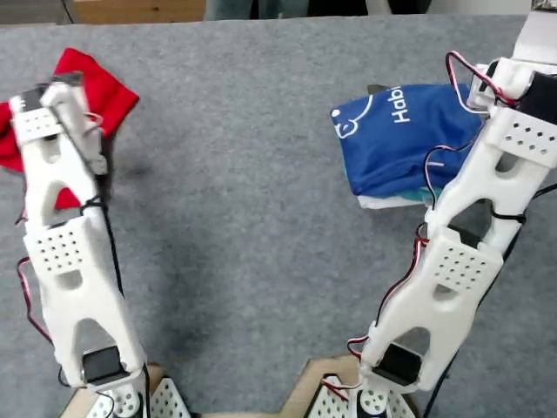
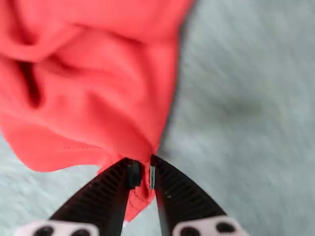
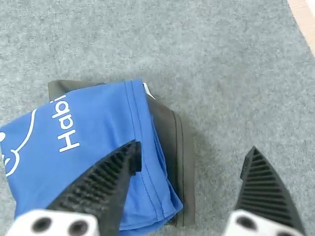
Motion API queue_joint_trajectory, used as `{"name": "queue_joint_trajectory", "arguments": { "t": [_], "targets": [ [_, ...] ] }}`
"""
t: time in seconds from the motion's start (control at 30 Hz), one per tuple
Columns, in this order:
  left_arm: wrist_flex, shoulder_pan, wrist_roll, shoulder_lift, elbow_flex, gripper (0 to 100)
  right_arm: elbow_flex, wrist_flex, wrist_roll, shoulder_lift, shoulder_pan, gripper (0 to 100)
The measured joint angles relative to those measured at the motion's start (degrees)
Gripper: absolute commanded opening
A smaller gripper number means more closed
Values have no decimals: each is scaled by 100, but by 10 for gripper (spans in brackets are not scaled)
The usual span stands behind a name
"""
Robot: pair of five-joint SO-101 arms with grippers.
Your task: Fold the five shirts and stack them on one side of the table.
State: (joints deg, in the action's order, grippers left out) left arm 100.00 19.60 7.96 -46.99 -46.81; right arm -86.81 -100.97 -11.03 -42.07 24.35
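left gripper (image 2: 142, 172) clamped shut on hem of red shirt (image 2: 98, 88), shirt bunched at far left of grey table (image 1: 244, 174), blue shirt (image 3: 83, 147) folded on stack at far right (black shirt (image 3: 179, 142) seen underneath), right gripper (image 3: 193, 155) held wide open above it

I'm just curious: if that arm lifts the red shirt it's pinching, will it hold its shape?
Probably not: the red shirt is bunched in soft folds, so it should droop. It looks light; a pinch of hem between the jaws likely suffices.

Grey felt-covered table (image 1: 261, 174), pale wooden furniture (image 1: 139, 9) along its far edge
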Motion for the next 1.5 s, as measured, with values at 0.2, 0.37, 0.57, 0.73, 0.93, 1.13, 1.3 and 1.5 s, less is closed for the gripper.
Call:
{"name": "queue_joint_trajectory", "arguments": {
  "t": [0.2,0.37,0.57,0.73,0.93,1.13,1.3,1.5],
  "targets": [
    [-211,-1222,88,1952,2505,28,0,0,0,0,-255,325],
    [-747,-2347,237,4009,4589,29,0,0,0,0,-492,325],
    [-826,-3446,1169,6593,6848,41,0,0,0,0,-791,325],
    [-818,-3086,1125,8651,7754,243,0,0,0,0,-1327,324],
    [-818,-1108,53,10620,8202,302,88,-9,176,0,-2681,325],
    [-879,1160,-9,11121,8879,300,1503,79,229,-35,-4809,323],
    [-1670,2901,220,10892,9776,300,3464,1002,229,-281,-6286,322],
    [-2338,3745,695,10251,10154,300,4422,1996,229,-914,-6699,138]
  ]
}}
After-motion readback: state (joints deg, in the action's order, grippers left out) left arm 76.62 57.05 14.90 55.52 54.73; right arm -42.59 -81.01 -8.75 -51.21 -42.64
